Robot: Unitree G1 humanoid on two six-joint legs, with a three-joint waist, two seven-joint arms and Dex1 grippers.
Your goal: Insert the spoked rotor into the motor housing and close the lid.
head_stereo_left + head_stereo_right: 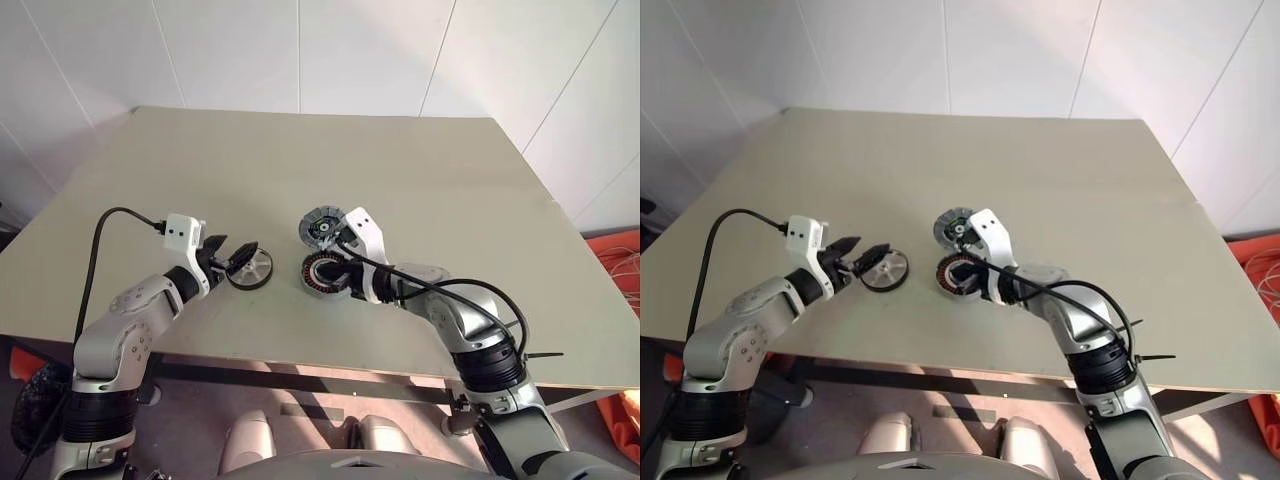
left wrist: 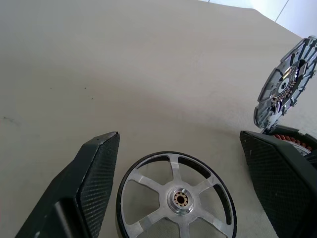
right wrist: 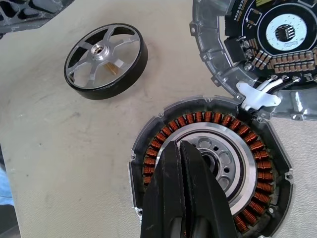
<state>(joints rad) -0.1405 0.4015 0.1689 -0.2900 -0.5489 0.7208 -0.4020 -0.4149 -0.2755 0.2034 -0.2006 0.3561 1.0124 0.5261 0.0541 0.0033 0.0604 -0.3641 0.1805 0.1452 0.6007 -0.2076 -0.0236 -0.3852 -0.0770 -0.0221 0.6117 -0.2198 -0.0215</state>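
Note:
The spoked rotor [image 2: 176,198], with its black rim and silver spokes, lies flat on the table between the fingers [image 2: 94,188] of my open left gripper [image 2: 178,136], which stand apart from its rim. The motor housing [image 3: 257,168], with its copper winding ring, sits to the right of the rotor [image 1: 250,269]. Its lid [image 3: 257,44] is hinged at the far edge and stands tilted up, open, with the ribbed inner face showing [image 1: 322,227]. My right gripper [image 3: 181,146] is shut, with its tips over the housing's silver centre [image 1: 316,272]; whether it touches the housing I cannot tell.
The beige table [image 1: 420,180] has wide bare room behind and to both sides of the parts. Its front edge runs just below my arms. An orange object [image 1: 620,250] lies beyond the table's right edge. White wall panels stand behind.

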